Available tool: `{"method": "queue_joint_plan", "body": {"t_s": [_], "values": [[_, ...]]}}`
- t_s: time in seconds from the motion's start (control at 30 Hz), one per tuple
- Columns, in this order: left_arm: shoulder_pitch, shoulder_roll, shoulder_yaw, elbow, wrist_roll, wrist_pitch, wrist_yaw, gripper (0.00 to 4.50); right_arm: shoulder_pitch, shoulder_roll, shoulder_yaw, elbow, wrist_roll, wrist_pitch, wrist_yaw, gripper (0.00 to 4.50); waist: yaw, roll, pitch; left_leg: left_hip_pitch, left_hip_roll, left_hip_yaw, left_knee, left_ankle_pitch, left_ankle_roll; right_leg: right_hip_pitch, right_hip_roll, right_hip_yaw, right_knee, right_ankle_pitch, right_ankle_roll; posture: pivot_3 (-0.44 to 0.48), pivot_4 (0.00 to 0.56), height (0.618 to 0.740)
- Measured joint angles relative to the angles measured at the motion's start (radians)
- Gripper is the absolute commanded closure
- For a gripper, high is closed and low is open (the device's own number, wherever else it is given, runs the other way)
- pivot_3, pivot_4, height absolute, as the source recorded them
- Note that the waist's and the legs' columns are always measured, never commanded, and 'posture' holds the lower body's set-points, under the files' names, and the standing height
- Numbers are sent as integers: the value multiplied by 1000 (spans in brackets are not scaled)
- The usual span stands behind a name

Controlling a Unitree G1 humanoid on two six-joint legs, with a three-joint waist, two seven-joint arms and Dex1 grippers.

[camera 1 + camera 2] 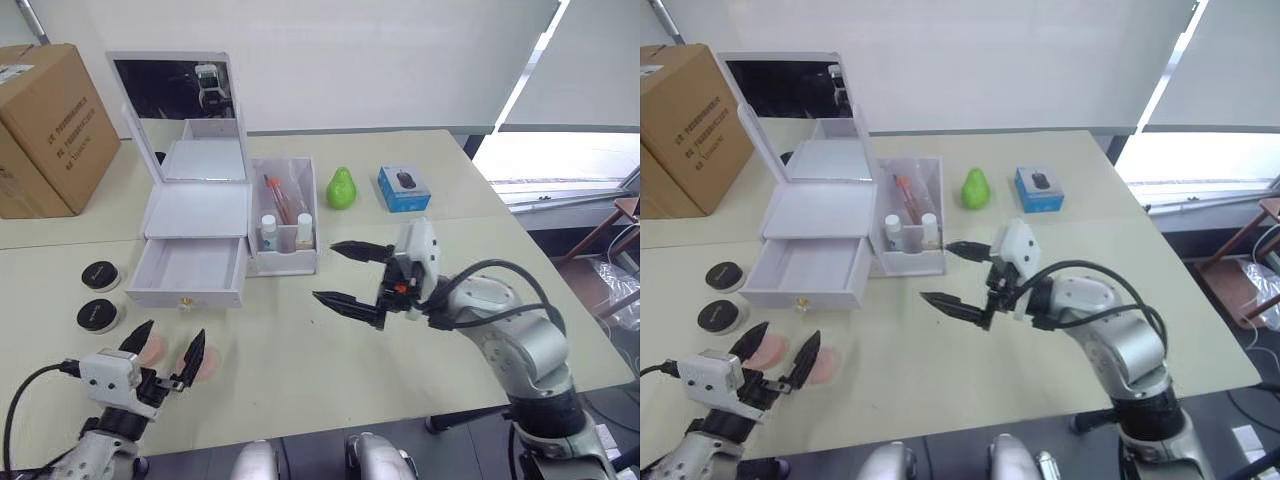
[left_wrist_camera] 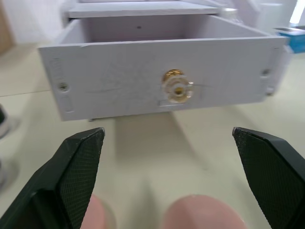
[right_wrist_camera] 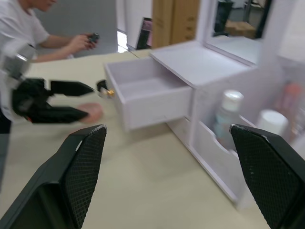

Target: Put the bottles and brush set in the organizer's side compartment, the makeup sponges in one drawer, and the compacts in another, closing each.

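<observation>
The organizer (image 1: 205, 215) stands on the desk (image 1: 300, 350) with its mirror lid up and its lower drawer (image 1: 190, 272) pulled out and bare inside. Its side compartment (image 1: 284, 222) holds two bottles (image 1: 269, 233) and the brush set (image 1: 279, 198). The two compacts (image 1: 100, 296) lie left of the drawer, and the two makeup sponges (image 1: 200, 362) lie nearer me. My left end effector (image 1: 165, 357) hovers released over the sponges; my right end effector (image 1: 352, 275) hangs released beside the compartment. A green pear (image 1: 342, 188) and blue box (image 1: 404, 188) sit beyond.
</observation>
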Motion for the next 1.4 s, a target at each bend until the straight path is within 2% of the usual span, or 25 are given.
{"method": "queue_joint_plan", "body": {"t_s": [0.07, 0.17, 0.27, 0.3, 0.43, 0.57, 0.67, 0.77, 0.93, 1.03, 1.13, 1.27, 1.4], "values": [[29, 141, 147, 83, -90, 60, -119, 15, 68, -65, -68, 25, -2, -20, 31, 0, -1, 0, 1, 1, 0, 0, 0, 0, 0, 0, 0, -1, 0, 0, -1, 0, 150, 730], [48, 327, 310, 248, -166, 129, -298, 15, 149, -131, -164, 61, -2, -65, 74, 0, 2, 0, 1, 2, 0, 0, 0, -1, -1, 0, -1, -1, -1, -1, -1, 0, 150, 730], [13, 540, 453, 582, -153, 145, -471, 15, 256, -206, -296, 136, -20, -140, 133, 0, 9, 1, 2, 3, 0, 1, -1, -3, -5, -1, -3, -2, -2, -1, -2, 0, 150, 730], [-15, 591, 476, 683, -139, 139, -511, 15, 283, -216, -338, 164, -21, -163, 148, 0, 10, 2, 2, 4, -1, 2, -1, -8, -14, -1, -4, -2, -2, -1, -2, 0, 150, 730], [-127, 719, 472, 983, -65, 67, -614, 15, 392, -247, -447, 256, -33, -236, 202, 0, 15, 2, 3, 6, 0, 7, -3, -8, -14, -1, -11, -9, -1, -1, -2, 0, 150, 730], [-200, 787, 421, 1197, 24, -6, -664, 15, 496, -257, -569, 428, -59, -318, 248, 0, 16, 2, 3, 7, 0, 14, -3, -9, -15, -2, -20, -19, -2, -1, -2, 0, 150, 730], [-260, 793, 380, 1264, 62, -35, -682, 15, 528, -262, -616, 509, -78, -363, 268, 0, 15, 2, 3, 7, 1, 15, -4, -12, -20, -3, -29, -32, -2, -1, -1, 0, 150, 730], [-301, 795, 367, 1271, 77, -46, -692, 15, 522, -263, -627, 514, -78, -379, 274, 0, 13, 2, 3, 7, 2, 15, -4, -12, -21, -3, -31, -37, -1, -1, -1, 0, 150, 730], [-277, 757, 376, 1148, 84, -29, -686, 15, 473, -247, -584, 451, -77, -374, 254, 0, 11, 3, 3, 8, 3, 16, -4, -12, -21, -2, -32, -39, 0, -1, 0, 0, 150, 730], [-194, 655, 430, 977, 67, 26, -656, 15, 439, -228, -530, 383, -66, -328, 230, 0, 8, 3, 3, 8, 3, 16, -4, -12, -20, -1, -32, -39, 0, 0, 0, 0, 150, 730], [-92, 495, 479, 726, 25, 122, -593, 15, 376, -200, -457, 270, -12, -242, 187, 0, 2, 3, 3, 8, 4, 16, -3, -12, -20, 1, -32, -38, 0, 0, 1, 0, 150, 730], [14, 222, 491, 286, -52, 261, -419, 15, 184, -137, -330, 97, 91, -107, 94, 0, -1, 1, 4, 9, 4, 16, -2, -12, -20, 0, -31, -38, -1, 1, 2, 0, 150, 730], [23, 10, 458, 55, -89, 286, -247, 15, 29, -81, -196, 20, 123, -23, 33, 0, 21, -1, 4, 7, 2, 15, -1, -12, -20, 1, -31, -37, 0, 1, 2, 0, 150, 730]]}}
